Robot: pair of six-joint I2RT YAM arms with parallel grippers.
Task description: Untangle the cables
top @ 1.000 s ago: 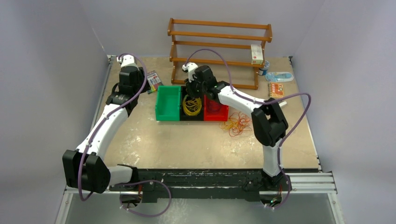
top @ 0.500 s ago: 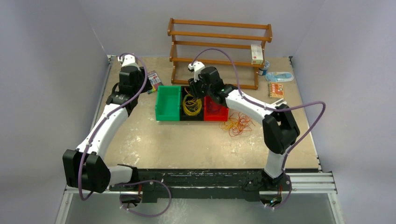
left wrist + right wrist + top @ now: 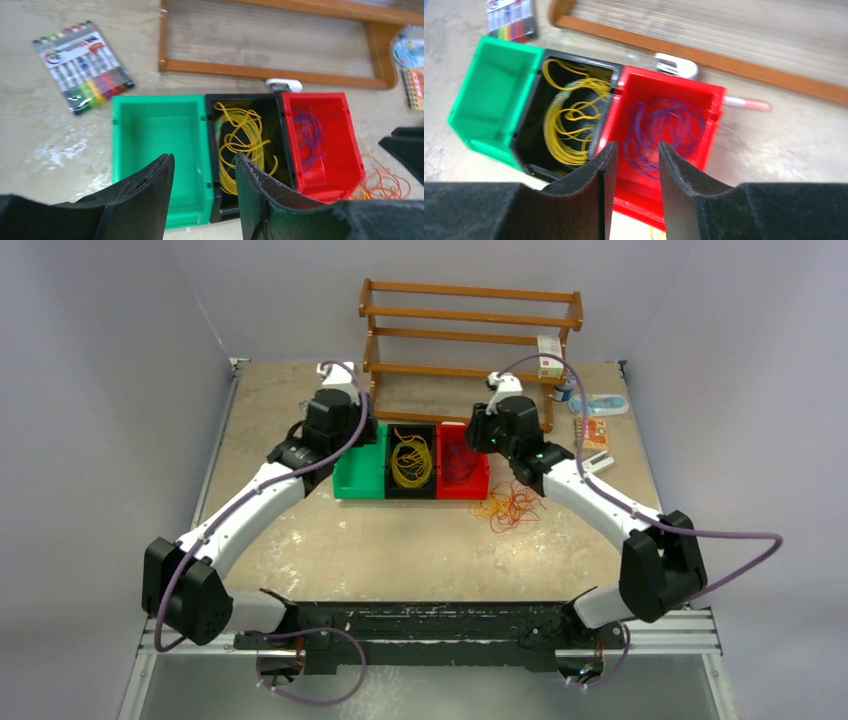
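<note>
Yellow cables (image 3: 411, 462) lie coiled in the black middle bin (image 3: 245, 102); they also show in the left wrist view (image 3: 241, 142) and the right wrist view (image 3: 569, 125). Dark purple cables (image 3: 664, 127) lie in the red bin (image 3: 463, 475). A loose bunch of orange cables (image 3: 508, 506) lies on the table in front of the red bin. The green bin (image 3: 358, 475) is empty. My left gripper (image 3: 204, 172) is open and empty above the green bin's right part. My right gripper (image 3: 634, 160) is open and empty above the red bin.
A wooden rack (image 3: 470, 340) stands behind the bins with a small box (image 3: 549, 355) on it. A marker pack (image 3: 82, 65) lies left of the rack. Small packets (image 3: 593, 418) lie at the back right. A pink pen (image 3: 746, 104) lies behind the red bin.
The left arm swung right from just left of the green bin to above it. The right gripper moved right from over the black bin to over the red bin.
</note>
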